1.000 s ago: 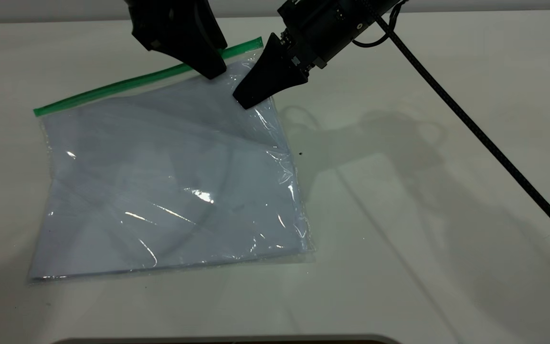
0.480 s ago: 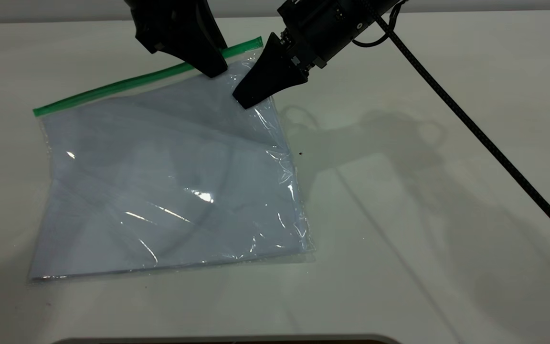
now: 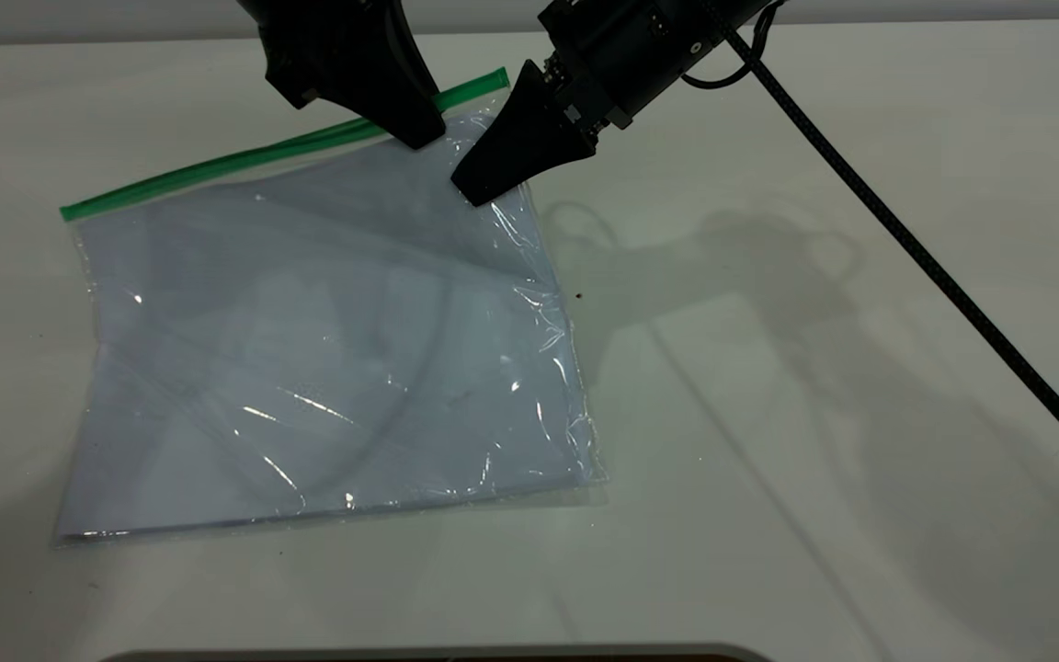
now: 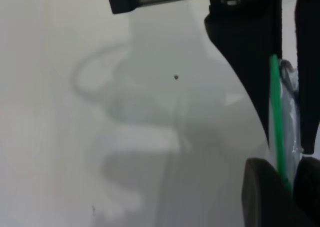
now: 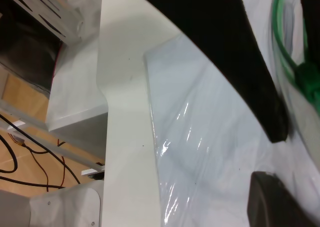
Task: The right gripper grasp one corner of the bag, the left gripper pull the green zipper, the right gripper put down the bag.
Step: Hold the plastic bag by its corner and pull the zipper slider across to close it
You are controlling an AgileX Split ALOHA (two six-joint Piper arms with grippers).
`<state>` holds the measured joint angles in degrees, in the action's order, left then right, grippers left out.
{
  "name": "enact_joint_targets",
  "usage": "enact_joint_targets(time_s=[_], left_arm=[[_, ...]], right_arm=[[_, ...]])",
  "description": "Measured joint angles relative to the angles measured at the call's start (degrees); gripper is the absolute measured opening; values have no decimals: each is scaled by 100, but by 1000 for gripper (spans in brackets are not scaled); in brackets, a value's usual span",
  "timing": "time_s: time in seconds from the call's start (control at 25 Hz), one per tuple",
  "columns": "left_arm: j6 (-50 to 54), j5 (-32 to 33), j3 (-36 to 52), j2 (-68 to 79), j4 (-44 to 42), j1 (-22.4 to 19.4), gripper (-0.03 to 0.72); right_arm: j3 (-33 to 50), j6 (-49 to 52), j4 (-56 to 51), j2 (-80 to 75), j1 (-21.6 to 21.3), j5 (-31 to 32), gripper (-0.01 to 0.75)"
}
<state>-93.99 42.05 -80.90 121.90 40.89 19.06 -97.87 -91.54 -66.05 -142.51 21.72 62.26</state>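
The bag (image 3: 309, 349) slopes up from the white table, with white sheets showing through it. The green zipper (image 3: 217, 165) runs along its far edge. My right gripper (image 3: 474, 188) is shut on the bag's far right corner and holds it well raised. My left gripper (image 3: 419, 136) sits on the zipper close beside it. In the left wrist view the zipper (image 4: 275, 117) passes between my left gripper's (image 4: 291, 187) closed fingers, with the right gripper's fingers (image 4: 250, 52) beyond. The right wrist view shows the bag (image 5: 200, 117) and the zipper's green slider (image 5: 306, 82).
The right arm's braided cable (image 3: 906, 239) hangs across the table's right half. A dark rounded edge (image 3: 419, 655) runs along the front. The table's side edge (image 5: 102, 107) drops to a floor with wires (image 5: 30, 152).
My left gripper has closed further on the zipper. The zipper's left end and the bag's surface have shifted slightly. The right gripper holds almost still.
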Motion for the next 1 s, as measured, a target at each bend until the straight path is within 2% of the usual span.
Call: enact_joint_targets(time_s=[0.6, 0.8, 1.0], left_arm=[[-66, 29, 0, 0, 87, -2, 174], [-72, 88, 0, 0, 142, -2, 64], [-72, 88, 0, 0, 144, -7, 49]], right_arm=[[0, 0, 0, 0, 0, 0, 33], [0, 6, 0, 0, 0, 0, 33], [0, 29, 0, 0, 0, 0, 33]])
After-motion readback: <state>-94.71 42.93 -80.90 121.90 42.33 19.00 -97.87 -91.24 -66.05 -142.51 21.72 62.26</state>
